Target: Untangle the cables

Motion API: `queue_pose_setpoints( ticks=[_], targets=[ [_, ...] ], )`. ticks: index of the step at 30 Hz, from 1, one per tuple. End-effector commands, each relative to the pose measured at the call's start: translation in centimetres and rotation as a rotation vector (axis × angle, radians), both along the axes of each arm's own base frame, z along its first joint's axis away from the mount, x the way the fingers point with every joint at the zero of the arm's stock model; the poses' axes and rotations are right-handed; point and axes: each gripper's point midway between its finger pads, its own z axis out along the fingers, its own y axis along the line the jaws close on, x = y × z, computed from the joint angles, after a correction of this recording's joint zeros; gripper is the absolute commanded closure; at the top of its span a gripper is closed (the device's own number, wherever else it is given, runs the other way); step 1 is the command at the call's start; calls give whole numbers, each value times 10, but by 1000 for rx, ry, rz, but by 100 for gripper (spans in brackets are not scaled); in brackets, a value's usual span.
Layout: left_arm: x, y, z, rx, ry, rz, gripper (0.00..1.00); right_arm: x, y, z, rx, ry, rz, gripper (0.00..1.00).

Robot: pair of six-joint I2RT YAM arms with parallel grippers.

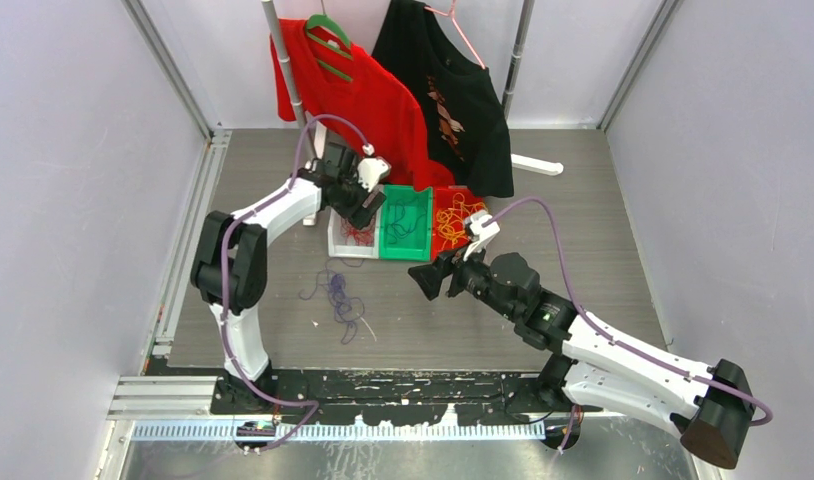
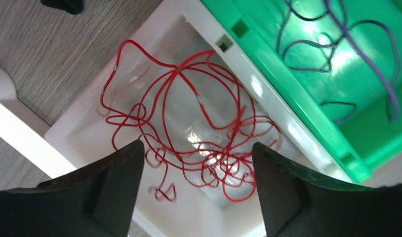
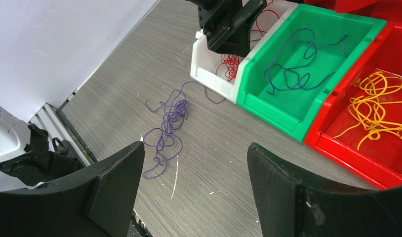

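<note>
A tangle of dark purple cables [image 1: 338,295] lies loose on the table [image 3: 168,123], left of my right gripper [image 1: 428,278]. That gripper [image 3: 195,148] hangs open above bare table, holding nothing. My left gripper [image 2: 196,148] is open over the white bin [image 2: 90,133], with the red cables [image 2: 204,106] lying loose in the bin below its fingers. Purple cables [image 3: 293,64] lie in the green bin [image 1: 408,222]. Yellow-orange cables [image 3: 381,103] fill the red bin [image 1: 453,218].
The three bins stand side by side at the back centre. Behind them a clothes rack [image 1: 283,70] holds a red shirt [image 1: 368,95] and a black shirt [image 1: 453,90]. Its white foot [image 1: 538,165] lies on the table at the right. White walls close in both sides.
</note>
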Motion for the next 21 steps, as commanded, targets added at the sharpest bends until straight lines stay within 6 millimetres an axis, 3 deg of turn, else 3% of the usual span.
queue_pose_setpoints(
  ticks=[1, 3, 5, 10, 16, 21],
  targets=[
    [-10, -5, 70, -86, -81, -42, 14, 0, 8, 36, 80, -20, 30, 19],
    [-23, -2, 89, -105, -64, -57, 3, 1, 9, 37, 70, -19, 31, 17],
    [-38, 2, 105, -121, -38, -73, 0, 3, 9, 37, 59, -13, 20, 14],
    [-73, 9, 126, -156, 13, -133, 1, 8, 10, 39, 18, 10, 5, 0],
    [-152, 22, 95, -160, 223, -310, 1, 9, 13, 30, -40, 79, 4, 0],
    [-186, 35, 45, -132, 314, -322, 16, 11, 20, 8, -40, 83, 21, 0]
  ],
)
